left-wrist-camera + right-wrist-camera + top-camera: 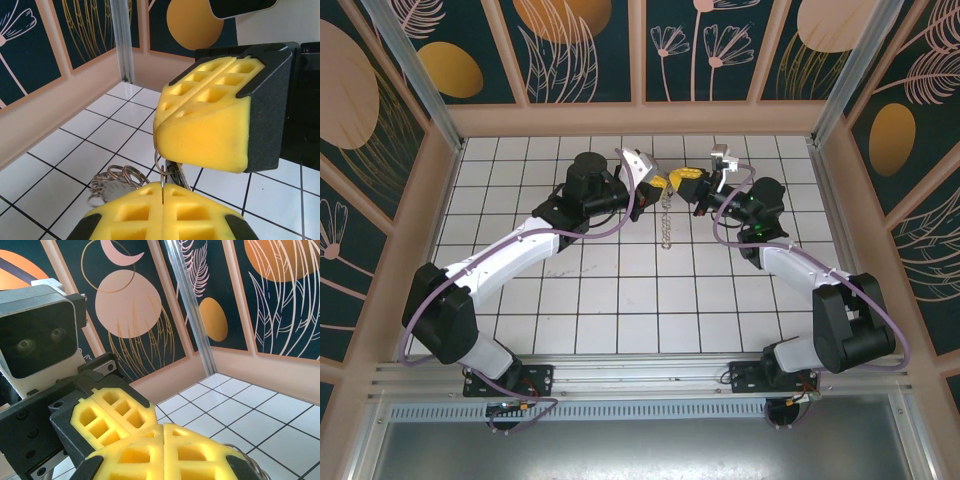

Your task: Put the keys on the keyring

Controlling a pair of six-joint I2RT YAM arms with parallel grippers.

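Observation:
Both grippers meet above the middle of the tiled floor. My left gripper (660, 183) (162, 192) is shut on a thin silvery ring that stands edge-on between its yellow pads. That ring belongs to the keyring (116, 178), whose linked loops trail down to the tiles on the left; seen from above, the chain (667, 228) hangs below the grippers. My right gripper (686, 177) (186, 437) is shut, tip to tip with the left. Beneath its yellow fingers (205, 125) the dark keys (179, 173) stick out, next to a small wire loop that crosses the held ring.
White tiled floor (620, 290) ringed by a low peach wall (640, 120) and patterned panels. An aluminium corner post (122, 40) stands at the back. The left wrist's camera housing (40, 340) sits close in front of the right wrist.

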